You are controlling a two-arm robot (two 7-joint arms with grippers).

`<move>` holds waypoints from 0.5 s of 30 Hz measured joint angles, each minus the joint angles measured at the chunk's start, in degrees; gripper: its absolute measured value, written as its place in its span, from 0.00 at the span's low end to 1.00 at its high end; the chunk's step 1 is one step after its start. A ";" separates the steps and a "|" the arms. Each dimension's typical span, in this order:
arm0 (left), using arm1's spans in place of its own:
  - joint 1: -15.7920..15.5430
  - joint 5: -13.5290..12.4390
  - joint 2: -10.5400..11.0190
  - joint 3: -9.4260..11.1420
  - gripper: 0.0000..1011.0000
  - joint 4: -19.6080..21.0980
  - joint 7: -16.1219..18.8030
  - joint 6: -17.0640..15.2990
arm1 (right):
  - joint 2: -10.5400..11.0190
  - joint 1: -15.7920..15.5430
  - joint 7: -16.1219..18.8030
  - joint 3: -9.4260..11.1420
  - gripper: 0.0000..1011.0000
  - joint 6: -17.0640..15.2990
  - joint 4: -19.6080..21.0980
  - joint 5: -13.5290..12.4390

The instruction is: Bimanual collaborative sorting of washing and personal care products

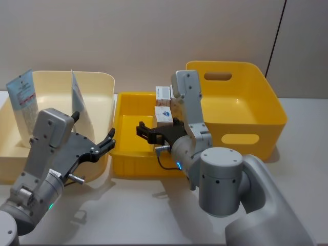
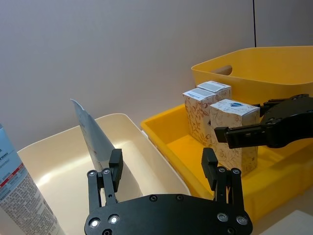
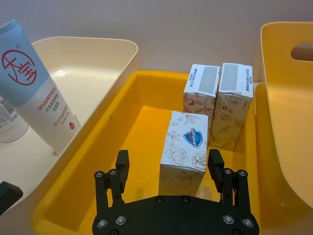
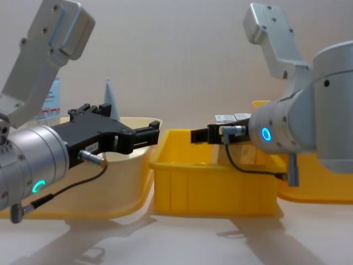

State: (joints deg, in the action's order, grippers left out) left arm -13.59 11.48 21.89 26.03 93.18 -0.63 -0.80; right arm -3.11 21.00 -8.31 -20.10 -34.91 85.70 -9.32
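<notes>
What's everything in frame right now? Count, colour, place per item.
squeeze tubes: 2, white with light-blue ends and red print, standing in the cream bin
cartons: 3, cream with patterned faces, upright in the yellow tray, toward its right side
cream bin: 1, cream, robot's left
yellow tray: 1, yellow, shallow, centre
tall yellow bin: 1, yellow, handle slots, right
table: 1, pale grey, under all three containers
left tool: 1, black, open, by the cream bin's right wall
right tool: 1, black, open, over the yellow tray, facing the nearest carton
</notes>
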 joint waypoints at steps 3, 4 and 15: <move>0.00 0.00 0.00 0.00 0.99 0.00 0.00 0.00 | -0.51 0.25 -0.01 0.36 0.99 -0.01 -0.86 -0.17; 0.00 0.00 0.00 0.00 0.99 0.00 0.00 0.00 | -0.51 0.25 -0.01 0.36 0.99 -0.01 -0.86 -0.17; 0.00 0.00 0.00 0.00 0.99 0.00 0.00 0.00 | -1.73 0.88 -0.06 1.10 0.91 0.44 -3.08 -0.28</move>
State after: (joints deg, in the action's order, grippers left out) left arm -13.59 11.48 21.89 26.03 93.18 -0.63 -0.80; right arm -4.84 21.88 -8.38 -19.00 -34.47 82.61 -9.60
